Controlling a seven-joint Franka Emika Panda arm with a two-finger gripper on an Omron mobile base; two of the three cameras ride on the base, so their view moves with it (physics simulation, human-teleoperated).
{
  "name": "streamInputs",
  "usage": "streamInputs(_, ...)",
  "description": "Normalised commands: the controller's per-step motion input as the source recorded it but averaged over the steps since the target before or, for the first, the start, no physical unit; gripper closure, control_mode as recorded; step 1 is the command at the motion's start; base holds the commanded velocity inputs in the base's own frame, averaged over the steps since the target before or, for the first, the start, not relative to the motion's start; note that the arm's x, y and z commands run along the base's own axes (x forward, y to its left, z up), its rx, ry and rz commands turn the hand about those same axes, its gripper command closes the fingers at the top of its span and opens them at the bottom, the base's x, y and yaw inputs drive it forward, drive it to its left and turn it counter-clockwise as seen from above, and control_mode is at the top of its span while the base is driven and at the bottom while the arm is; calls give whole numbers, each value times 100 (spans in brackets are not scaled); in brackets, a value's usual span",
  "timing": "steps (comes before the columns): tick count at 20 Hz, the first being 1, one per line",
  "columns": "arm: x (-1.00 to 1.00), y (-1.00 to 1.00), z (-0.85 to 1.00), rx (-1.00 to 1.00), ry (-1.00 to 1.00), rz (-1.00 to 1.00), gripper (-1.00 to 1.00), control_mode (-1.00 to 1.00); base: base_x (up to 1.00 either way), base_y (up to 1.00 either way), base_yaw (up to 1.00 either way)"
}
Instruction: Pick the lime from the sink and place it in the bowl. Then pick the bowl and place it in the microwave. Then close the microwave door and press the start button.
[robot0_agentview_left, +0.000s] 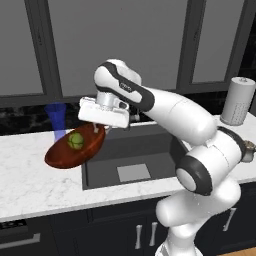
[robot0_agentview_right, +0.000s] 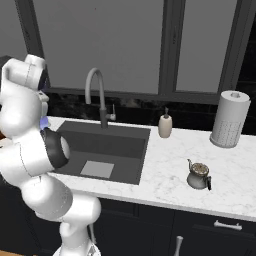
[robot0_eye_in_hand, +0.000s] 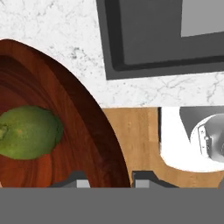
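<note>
The reddish-brown bowl (robot0_agentview_left: 65, 155) hangs tilted over the counter just left of the sink (robot0_agentview_left: 135, 155), with the yellow-green lime (robot0_agentview_left: 76, 140) lying inside it. My gripper (robot0_agentview_left: 95, 129) is shut on the bowl's right rim. In the hand view the bowl's rim (robot0_eye_in_hand: 94, 131) runs down between my gripper's (robot0_eye_in_hand: 109, 178) two fingertips, and the lime (robot0_eye_in_hand: 28, 131) rests in the bowl at the left. The sink (robot0_eye_in_hand: 148, 39) lies beyond. The microwave, its door and the start button are out of view.
A blue glass vase (robot0_agentview_left: 56, 120) stands on the marble counter behind the bowl. A faucet (robot0_agentview_right: 97, 90), soap dispenser (robot0_agentview_right: 165, 125), small kettle (robot0_agentview_right: 198, 175) and paper towel roll (robot0_agentview_right: 229, 119) stand around and right of the sink (robot0_agentview_right: 105, 145).
</note>
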Motion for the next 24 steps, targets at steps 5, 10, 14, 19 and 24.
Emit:
streamInputs(5,-32,-31,57,-10,1,-12,100,-100,0,0,0)
streamInputs(10,-40,-46,50,-11,0,-13,100,-100,0,0,0)
streamInputs(14,-24,-66,32,-7,-1,-17,100,-100,0,0,0)
streamInputs(19,-29,-73,15,0,-10,-32,100,-100,0,0,0)
streamInputs(24,-40,-82,2,0,-22,-36,100,-100,0,0,0)
